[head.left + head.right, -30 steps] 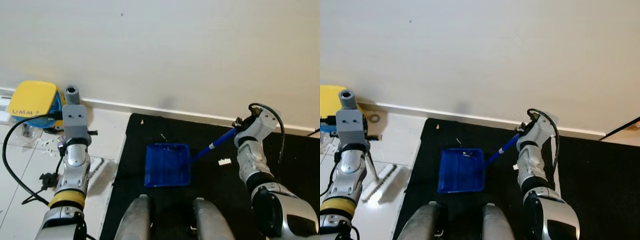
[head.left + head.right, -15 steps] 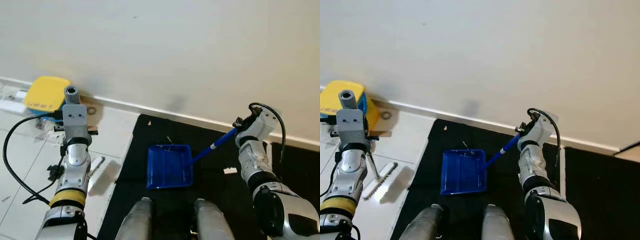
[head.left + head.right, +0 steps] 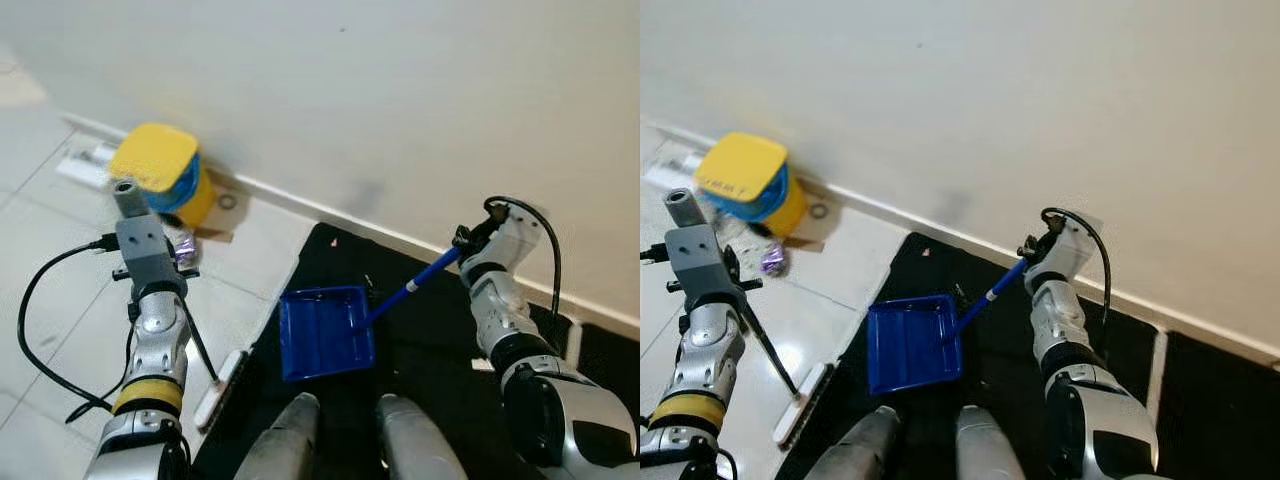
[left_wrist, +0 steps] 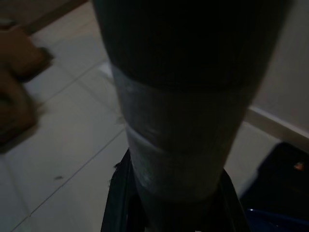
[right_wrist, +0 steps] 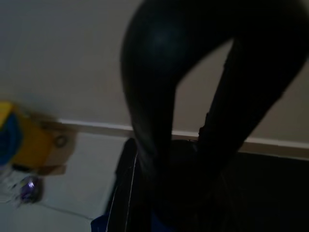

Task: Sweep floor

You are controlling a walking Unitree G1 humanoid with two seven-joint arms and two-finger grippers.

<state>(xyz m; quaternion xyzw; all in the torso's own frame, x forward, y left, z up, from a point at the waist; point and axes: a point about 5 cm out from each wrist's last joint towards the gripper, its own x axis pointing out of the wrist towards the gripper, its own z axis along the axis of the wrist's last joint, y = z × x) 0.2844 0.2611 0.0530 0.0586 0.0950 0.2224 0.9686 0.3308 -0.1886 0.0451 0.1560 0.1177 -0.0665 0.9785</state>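
Dustpan (image 3: 325, 332) lying on black mat (image 3: 430, 330), my right gripper (image 3: 462, 240) clamping its blue handle. Left gripper (image 4: 169, 203) seemingly closing round broom pole (image 3: 768, 352), brush on tiles. Am positioning; next, sweeping debris panward.

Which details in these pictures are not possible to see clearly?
- Left tool's fingers: left wrist view is dark, and the grey broom handle covers them.
- Right tool: right wrist view is dark and blurred, so its grip on the blue dustpan handle cannot be judged.
- Contents of the blue dustpan: too small in the eye views.
- Writing on the yellow lid: too small.
- Broom head: its bristles face away.
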